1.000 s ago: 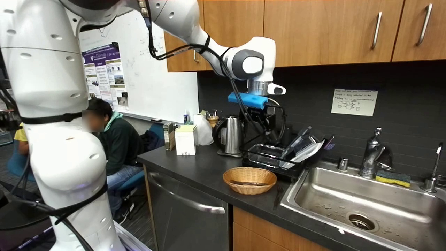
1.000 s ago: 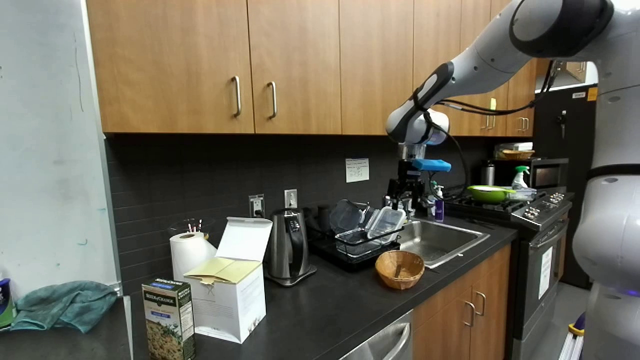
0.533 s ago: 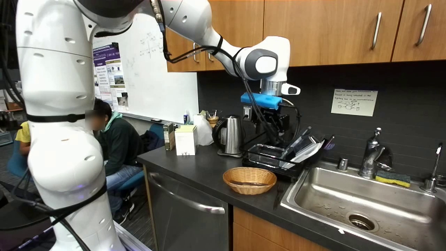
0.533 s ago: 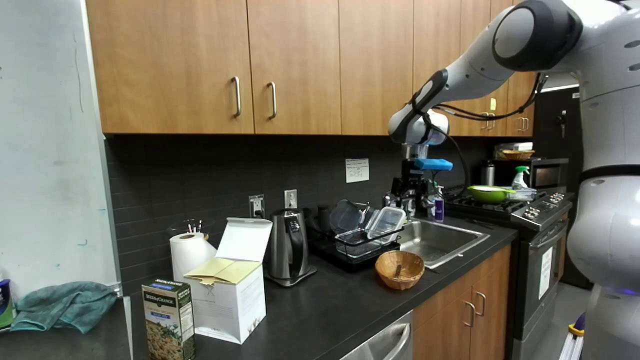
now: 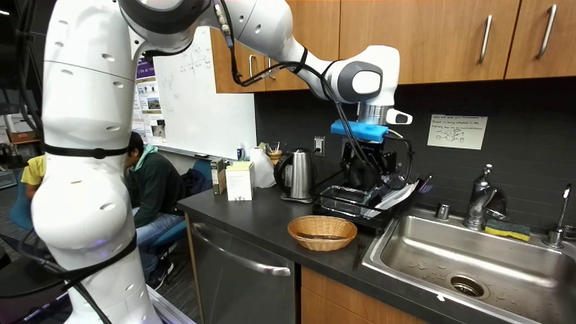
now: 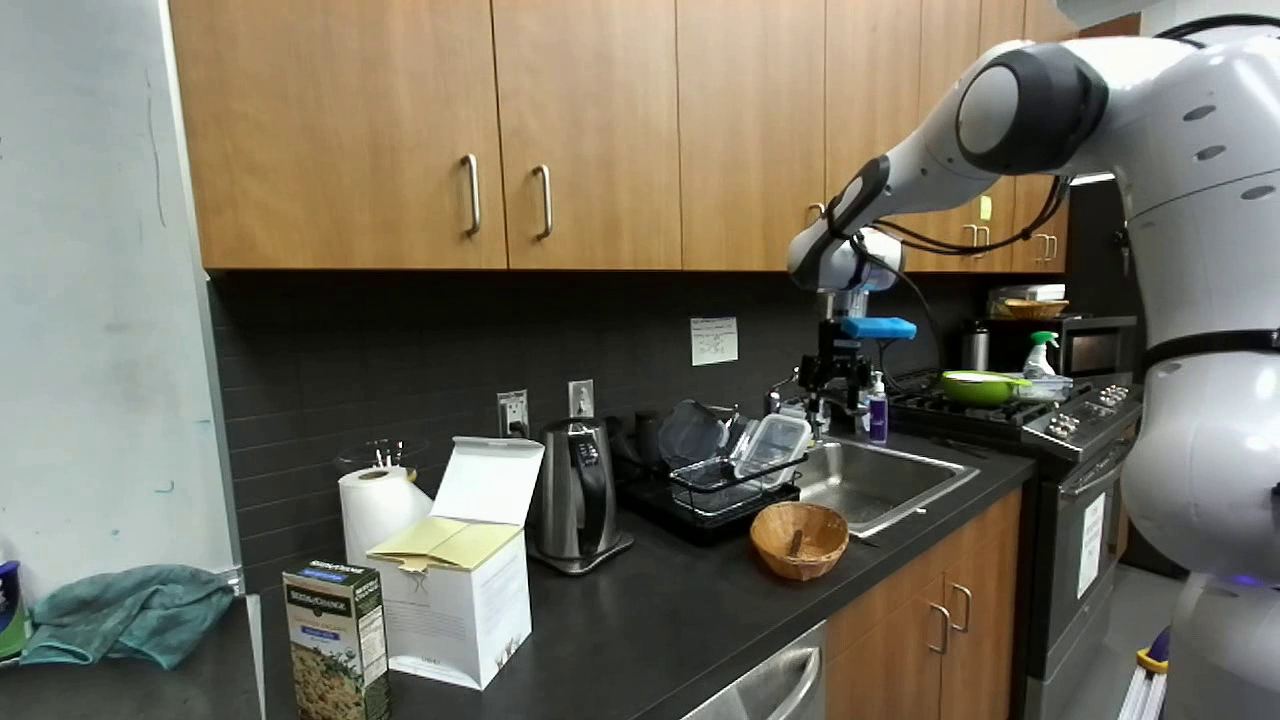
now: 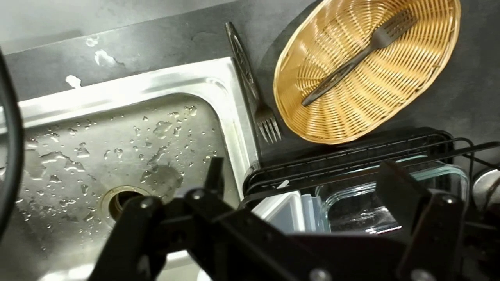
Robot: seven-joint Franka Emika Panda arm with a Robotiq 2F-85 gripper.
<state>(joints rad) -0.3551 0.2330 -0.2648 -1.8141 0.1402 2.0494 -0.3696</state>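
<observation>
Claw nearer sink | basket fork's tines distinct: wrist view only

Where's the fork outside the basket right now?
In the wrist view, the fork lies upper middle on the counter, left of the wicker basket, beside the sink.

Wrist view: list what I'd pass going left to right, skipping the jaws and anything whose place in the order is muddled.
Black cable → drain → fork lying on the counter → wicker basket.
</observation>
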